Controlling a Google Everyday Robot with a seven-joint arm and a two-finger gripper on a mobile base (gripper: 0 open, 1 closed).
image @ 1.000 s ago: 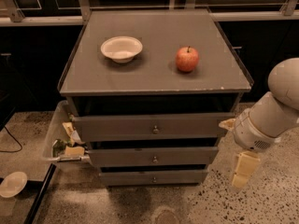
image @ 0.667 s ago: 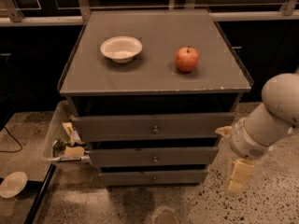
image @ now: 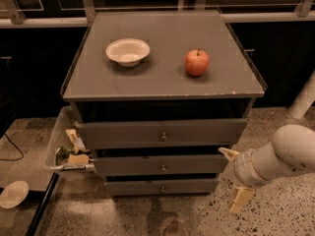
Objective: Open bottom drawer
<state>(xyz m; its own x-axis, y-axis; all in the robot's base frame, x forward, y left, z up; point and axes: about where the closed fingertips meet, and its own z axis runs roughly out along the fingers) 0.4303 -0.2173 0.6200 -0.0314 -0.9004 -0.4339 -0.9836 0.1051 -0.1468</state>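
- Since a second ago my arm (image: pixel 290 154) has swung lower and in towards the cabinet. The claw (image: pixel 235 177) has dropped from about top-drawer height to beside the lower two drawers.
- The claw is spread wide and holds nothing. One pale finger (image: pixel 228 153) points at the cabinet's right edge and the other (image: pixel 241 199) hangs down over the floor (image: pixel 197 220).
- There is open speckled floor in front of the cabinet and to its right, under my arm. A white post (image: pixel 305 100) stands behind the arm on the right.
- On the left a clear bin (image: pixel 56 149) with scraps in it sits tight against the cabinet side. A small plate (image: pixel 14 194) lies on the floor beyond it.
- The bottom drawer (image: pixel 142 187) is the lowest grey front, under the middle drawer (image: pixel 138 165) and top drawer (image: pixel 128 133). It looks pushed in.
- Its knob (image: pixel 162 189) is at centre, left of the claw and slightly below it, well apart. The upper finger is just beside the cabinet's right edge, level with the gap above the middle drawer.
- On the tabletop (image: pixel 167 85) the bowl (image: pixel 128 51) and apple (image: pixel 197 62) sit where they were.
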